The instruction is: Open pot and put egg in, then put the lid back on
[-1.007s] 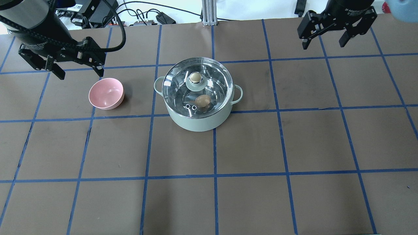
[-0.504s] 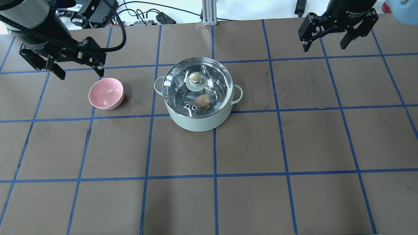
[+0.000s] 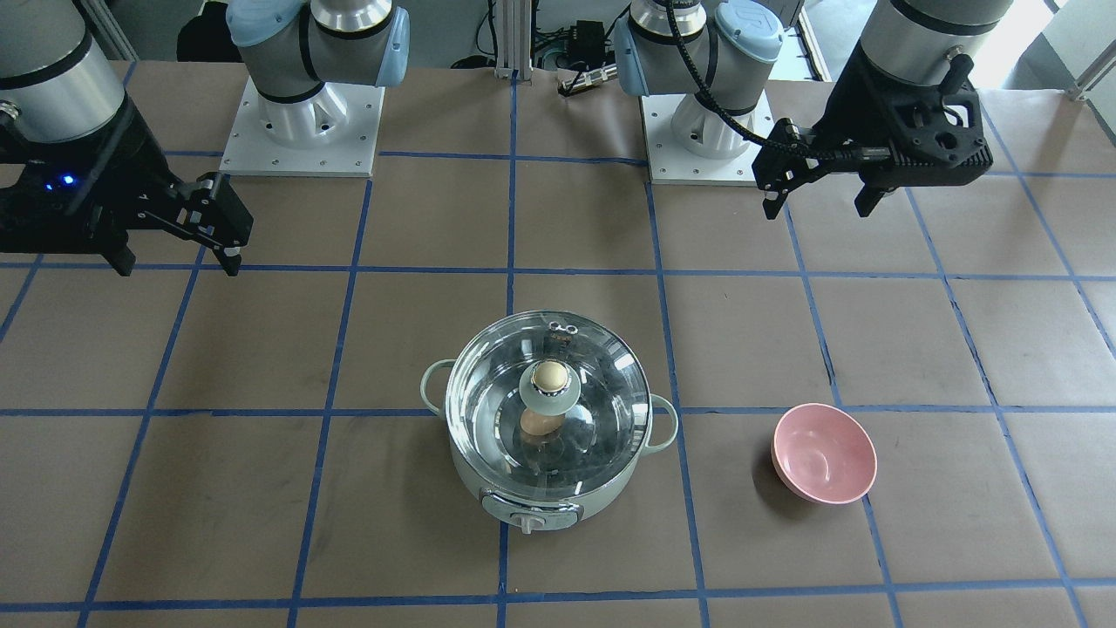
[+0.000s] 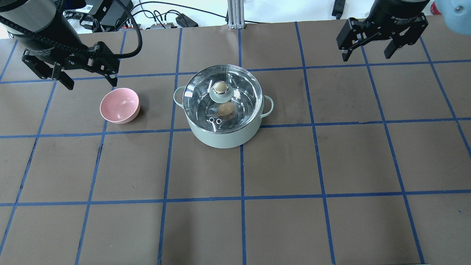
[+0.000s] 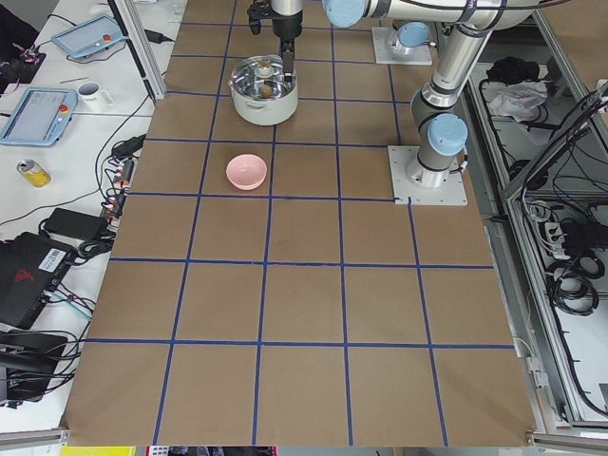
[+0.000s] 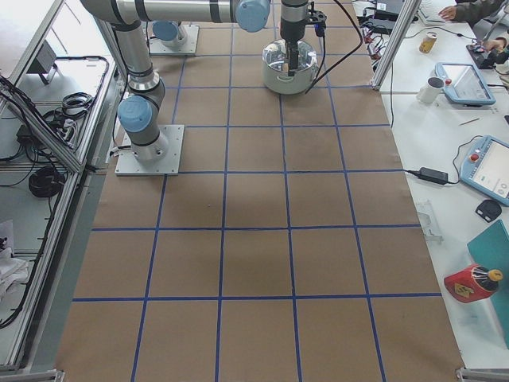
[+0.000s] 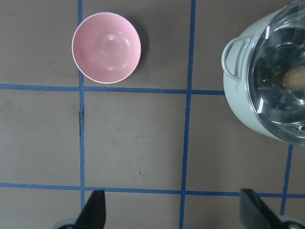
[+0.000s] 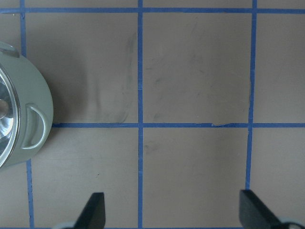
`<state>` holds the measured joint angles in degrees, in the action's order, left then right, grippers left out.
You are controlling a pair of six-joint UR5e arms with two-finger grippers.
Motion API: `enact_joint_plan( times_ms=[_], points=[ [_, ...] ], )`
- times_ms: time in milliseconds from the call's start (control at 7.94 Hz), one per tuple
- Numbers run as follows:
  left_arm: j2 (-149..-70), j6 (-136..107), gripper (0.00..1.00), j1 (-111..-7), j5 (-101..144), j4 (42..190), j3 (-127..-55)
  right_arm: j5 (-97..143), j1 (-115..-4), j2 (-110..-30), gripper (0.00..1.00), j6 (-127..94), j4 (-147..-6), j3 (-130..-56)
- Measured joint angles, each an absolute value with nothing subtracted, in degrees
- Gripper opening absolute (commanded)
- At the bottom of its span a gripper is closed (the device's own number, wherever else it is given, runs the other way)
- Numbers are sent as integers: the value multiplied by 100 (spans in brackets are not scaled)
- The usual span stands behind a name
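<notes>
Overhead exterior: takes in the whole worktop [image 4: 331, 165], with every task thing and both grippers at once.
Pot: [image 4: 224, 138] upright and closed.
Lid: [image 4: 243, 84] level on the pot's rim with its knob [image 4: 220, 87] up; it looks fully seated.
Left gripper: [image 4: 92, 84] fingers spread, holding nothing, raised off the worktop, well apart from the pot on its left, out past the bowl.
Right gripper: [image 4: 367, 57] fingers spread, holding nothing, raised, well apart from the pot on its right.
Bowl: [image 4: 119, 105] pink, empty, near the pot's left side but apart from it.
Egg: [image 4: 226, 109] inside the pot on the steel floor, under the lid, seen through the glass just beside the knob.
Done: by this layout, all three steps: egg in, lid back on.
Left: nothing of the task, as far as I can judge.
Front-facing only: white dial [image 3: 527, 522] on the pot's wall, which the overhead view hides.
Left wrist only: a close look down into the bare bowl, and the egg through the glass.
Right wrist only: one pot handle [image 8: 35, 126] and a strip of lid; a bit of the egg.
Side views: the pot is too small to tell the egg.
</notes>
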<state>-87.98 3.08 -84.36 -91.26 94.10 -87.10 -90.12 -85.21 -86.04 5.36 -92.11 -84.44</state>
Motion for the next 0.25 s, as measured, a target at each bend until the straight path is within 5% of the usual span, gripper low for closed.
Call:
enact_joint_plan(
  times_ms=[252],
  points=[
    [-8798,315,100,-8433,-9124,9411,-8710,-8966,-8518,-8645,100,536,-9213,-8457]
  ],
)
